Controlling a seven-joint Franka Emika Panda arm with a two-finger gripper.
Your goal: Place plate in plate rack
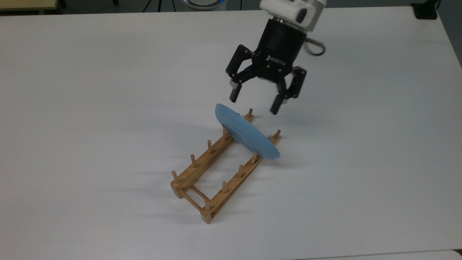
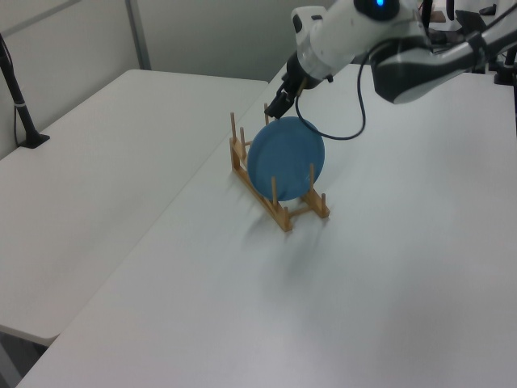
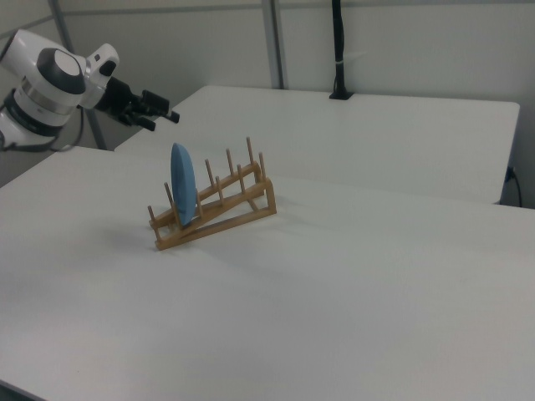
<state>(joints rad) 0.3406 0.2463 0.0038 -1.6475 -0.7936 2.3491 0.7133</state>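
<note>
While the plate (image 1: 247,133) stands on edge between pegs at one end of the plate rack (image 1: 216,169), the gripper (image 1: 255,103) hangs just above its rim, jaws spread wide and empty.

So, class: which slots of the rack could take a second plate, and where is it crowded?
Free: the plate rack slots from the plate to the rack's near end in the top view. Bare table surrounds the rack. Crowded: the far end, where the plate stands and the open claw hovers.
</note>
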